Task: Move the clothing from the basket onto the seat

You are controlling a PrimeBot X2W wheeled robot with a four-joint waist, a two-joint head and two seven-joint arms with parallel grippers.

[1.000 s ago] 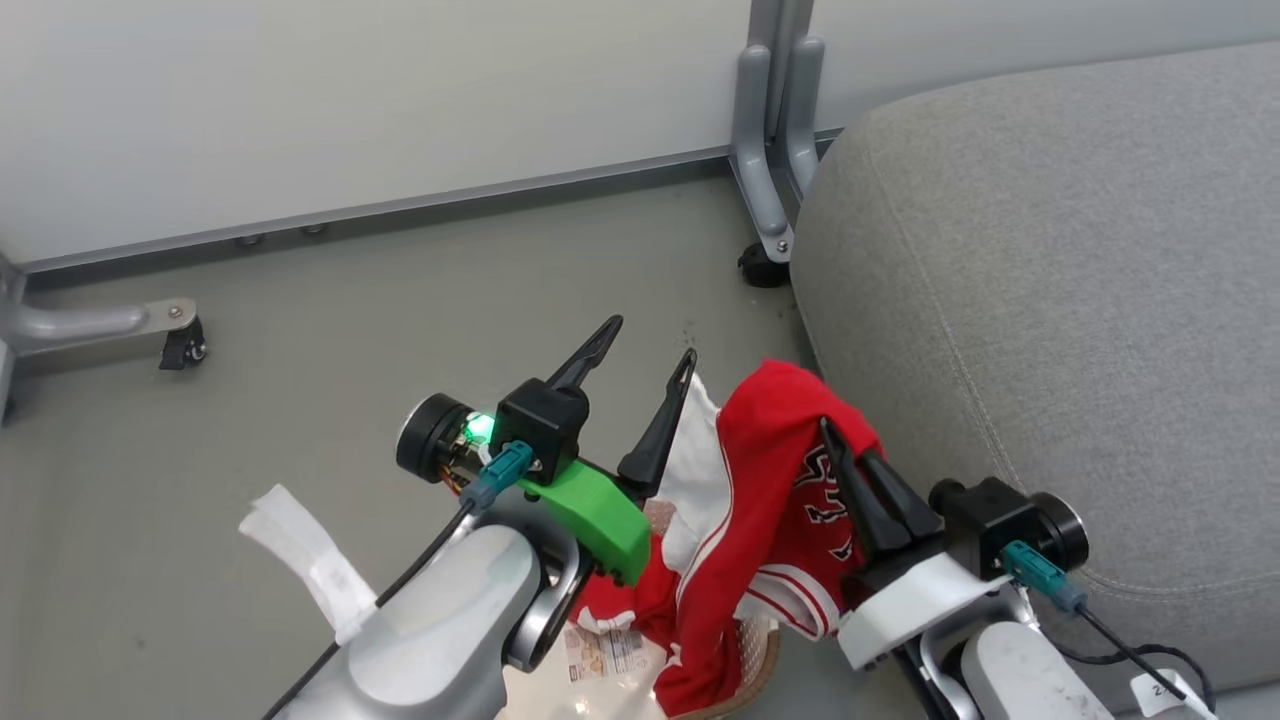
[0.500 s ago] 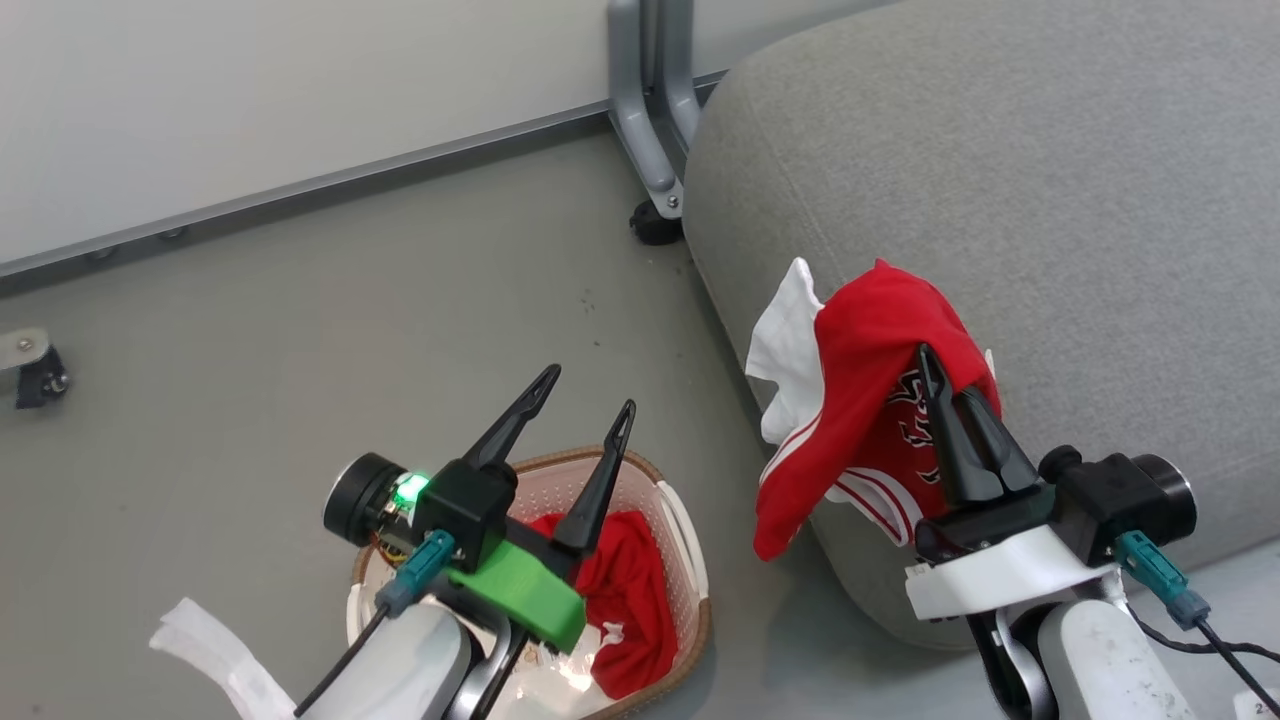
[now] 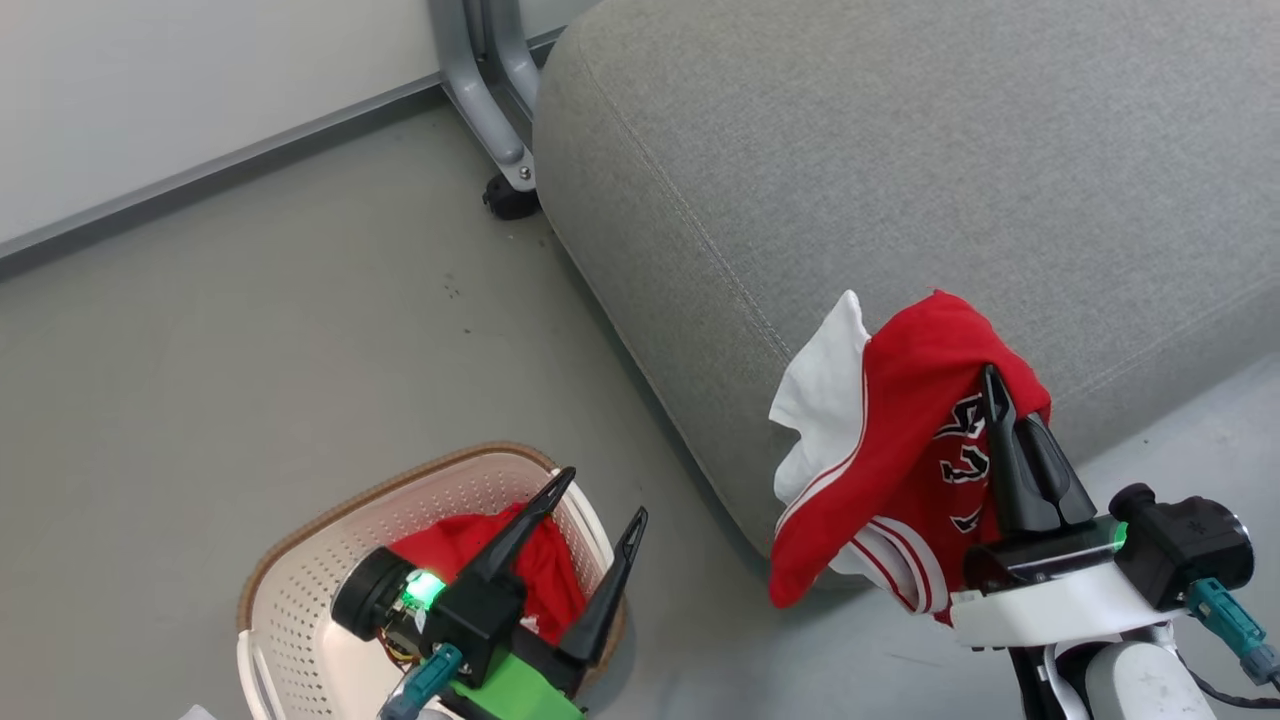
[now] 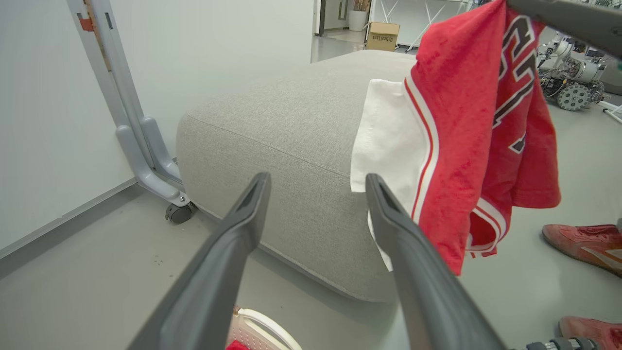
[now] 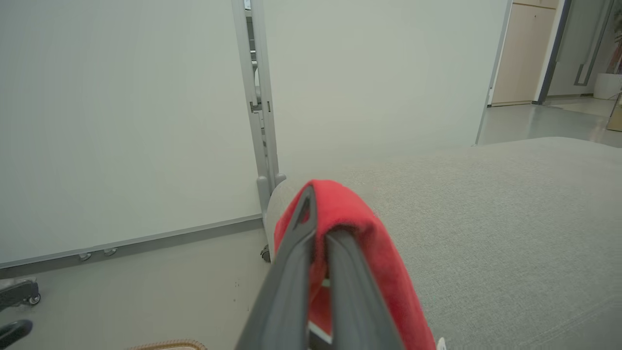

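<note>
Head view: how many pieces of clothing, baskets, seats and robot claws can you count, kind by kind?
Red garments: 2 (hanging garment, pinched by the right gripper; basket garment)
Basket: 1
Grey seat: 1
Grippers: 2 (left gripper is open and holds nothing)
Total: 6
</note>
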